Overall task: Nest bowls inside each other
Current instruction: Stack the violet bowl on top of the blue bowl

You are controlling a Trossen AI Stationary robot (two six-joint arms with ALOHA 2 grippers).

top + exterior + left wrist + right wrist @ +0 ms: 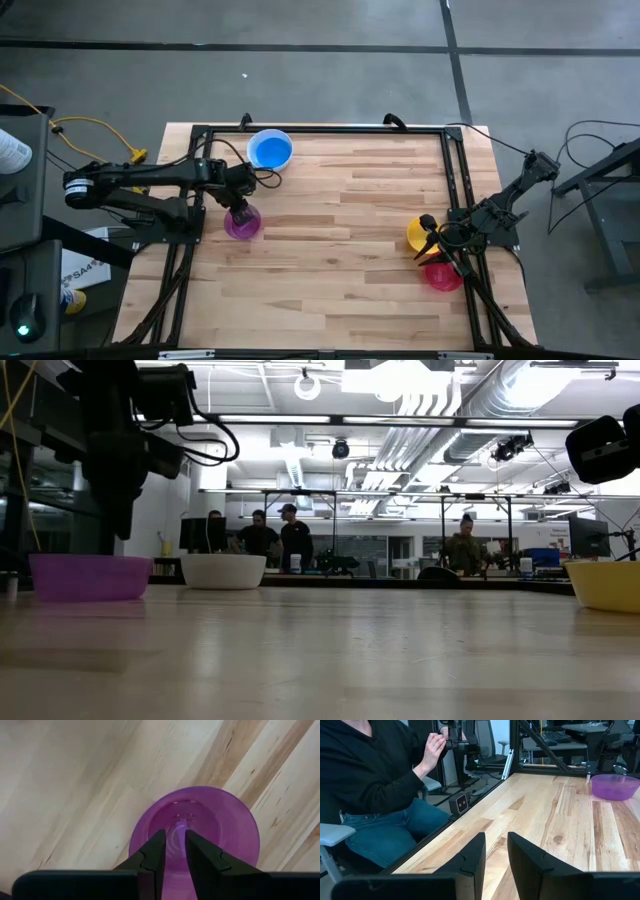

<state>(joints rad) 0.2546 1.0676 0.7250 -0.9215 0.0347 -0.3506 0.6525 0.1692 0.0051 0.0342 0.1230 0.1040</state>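
Observation:
A purple bowl (pixel 242 223) stands upright on its base at the table's left. My left gripper (pixel 175 847) hovers just above it, pointing steeply down over its near rim. Its fingers stand narrowly open, and the low view shows them clear of the purple bowl (pixel 90 576). At the table's far side, left of the middle, a blue bowl (pixel 269 150) sits inside a white bowl (pixel 222 571). A yellow bowl (pixel 415 235) and a red-pink bowl (pixel 442 276) stand at the right edge. My right gripper (pixel 495 855) waits level above the yellow bowl, narrowly open and holding nothing.
A black metal frame (pixel 320 130) runs along the table's edges. The wide middle of the wooden table (pixel 340 240) is bare. A seated person (pixel 375 785) is close to the table's edge in the right wrist view; more people stand far off in the room.

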